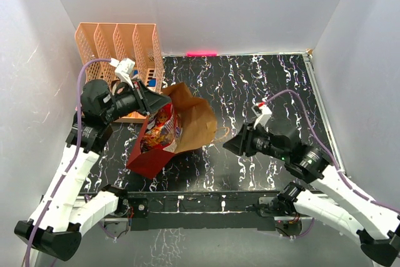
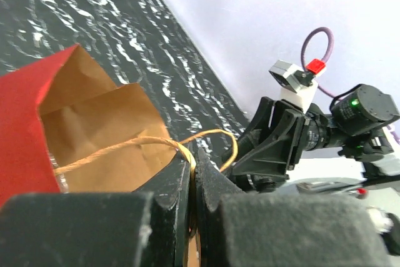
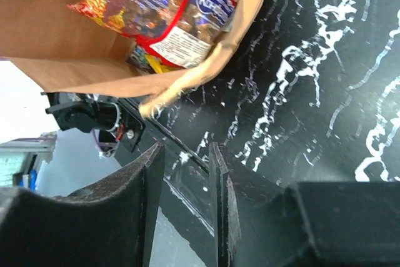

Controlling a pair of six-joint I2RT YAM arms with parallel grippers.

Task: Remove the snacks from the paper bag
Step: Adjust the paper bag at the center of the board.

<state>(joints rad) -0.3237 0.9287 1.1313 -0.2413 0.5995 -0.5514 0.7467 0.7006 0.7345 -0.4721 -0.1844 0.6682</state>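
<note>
Clamps the left gripper (image 1: 157, 101) tight on the far-left rim of the paper bag (image 1: 197, 123), jaws pressed together, with brown paper and a twisted tan handle (image 2: 144, 143) pinched between the fingers (image 2: 169, 198). Holds that rim up off the black marbled table (image 1: 269, 85), left of centre and just near of the peach file rack (image 1: 119, 42), red outside facing near-left and the open mouth turned upward. Holds the right gripper (image 1: 228, 144) just right of the bag beside its other handle loop (image 1: 222, 134), jaws parted a little with nothing between them, well above the table. Shows inside the bag the red candy bag (image 1: 164, 126), lying against the brown lining with its white label visible, and a bit of a yellow packet (image 3: 152, 64) under it. Far back, against the wall: a pink stick (image 1: 201, 53).
</note>
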